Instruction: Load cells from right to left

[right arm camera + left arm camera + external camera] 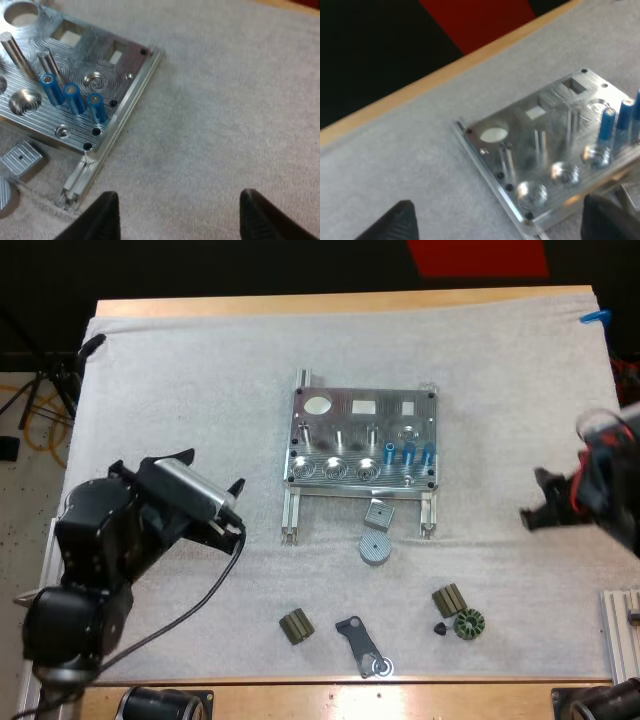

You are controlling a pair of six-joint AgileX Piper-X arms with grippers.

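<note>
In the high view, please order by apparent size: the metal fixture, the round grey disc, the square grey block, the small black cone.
1. metal fixture, largest.
2-3. round grey disc and square grey block: nearly alike, so not ranked.
4. small black cone, smallest.

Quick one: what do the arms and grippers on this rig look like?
The left arm is black, with bulky, rounded, glossy joint housings. The left gripper and the right gripper each end in two matte black fingers that taper to wedge-like tips. No markings are legible.
</note>
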